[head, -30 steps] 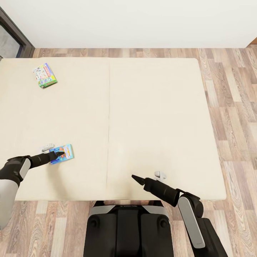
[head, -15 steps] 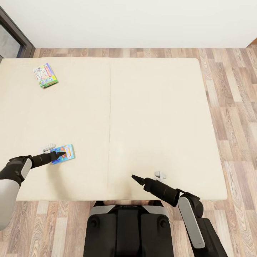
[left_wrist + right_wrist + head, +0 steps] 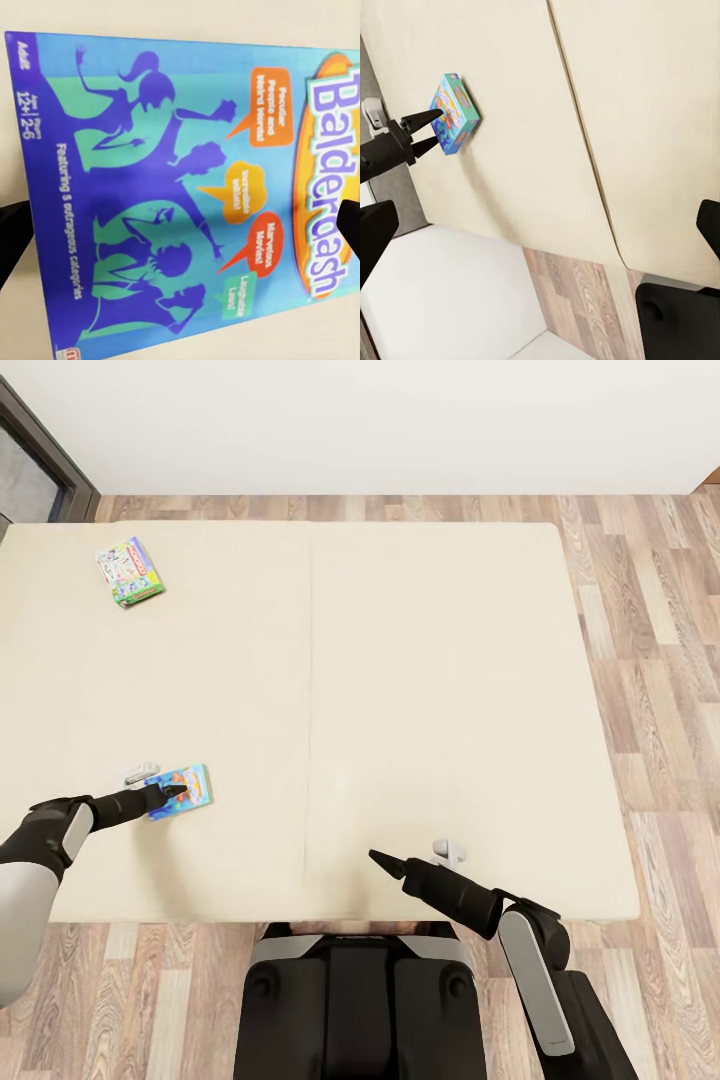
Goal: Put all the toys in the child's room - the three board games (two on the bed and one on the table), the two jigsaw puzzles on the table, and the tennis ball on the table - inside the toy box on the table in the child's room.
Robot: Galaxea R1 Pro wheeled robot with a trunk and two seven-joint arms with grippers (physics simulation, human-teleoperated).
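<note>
**Left hand set over the blue game box on the bed**

Little has been shifted since a second ago: the left hand (image 3: 172, 793) has been kept over the near end of the blue board game (image 3: 182, 791), and only a slight drift of the whole head picture is noticed, which is taken as camera movement. From the right wrist view its fingers (image 3: 431, 115) are seen parted, one above and one below the box edge, so a moderately wide opening is judged, not yet closed on the box. In the left wrist view the "Balderdash" cover (image 3: 187, 195) is seen close up, with dark fingertips at both margins.

The box lies flat on the bed (image 3: 430, 690), near its front edge. The green-white board game (image 3: 129, 571) is left far off, towards the bed's far left corner. The right hand (image 3: 383, 859) is held idle over the front edge; its opening cannot be told.

A grasp is judged imminent; neither bed game has been lifted yet
</note>
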